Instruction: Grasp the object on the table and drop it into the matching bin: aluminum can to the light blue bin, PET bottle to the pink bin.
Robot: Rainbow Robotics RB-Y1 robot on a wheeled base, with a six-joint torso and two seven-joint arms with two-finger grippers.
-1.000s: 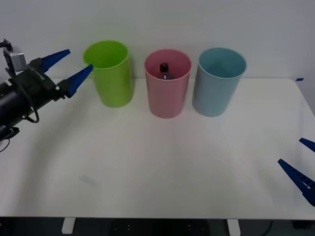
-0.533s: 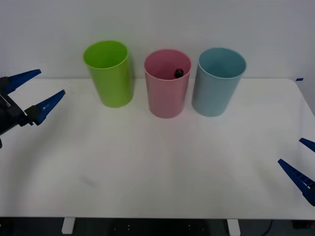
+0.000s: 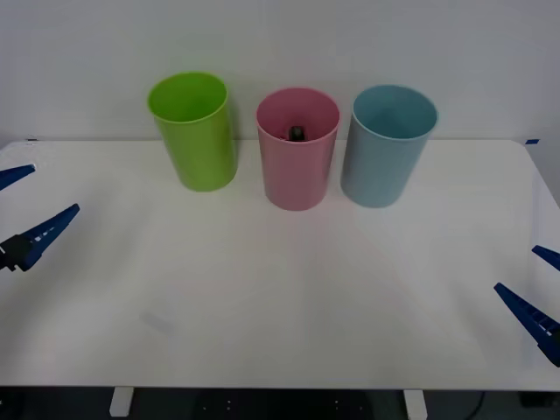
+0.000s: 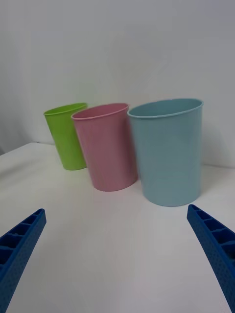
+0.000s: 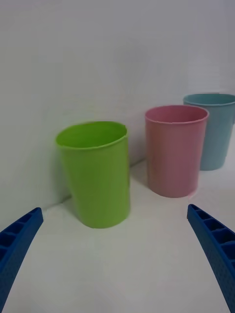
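1. Three tall bins stand in a row on the white table (image 3: 280,297), in the upper middle of the front frame: a lime green bin (image 3: 194,131) at the left, the pink bin (image 3: 297,147) in the centre, the light blue bin (image 3: 387,144) at the right.
2. The PET bottle (image 3: 297,133) is inside the pink bin; just its black cap shows below the rim, and I can't quite make out how it sits in there.
3. The left claw (image 3: 24,210) hangs at the far left edge of the front frame, over the table's edge, its blue fingers spread wide apart with nothing between them.
4. The right claw (image 3: 541,293) sits at the lower right edge, fingers likewise spread apart and empty, well away from the bins.
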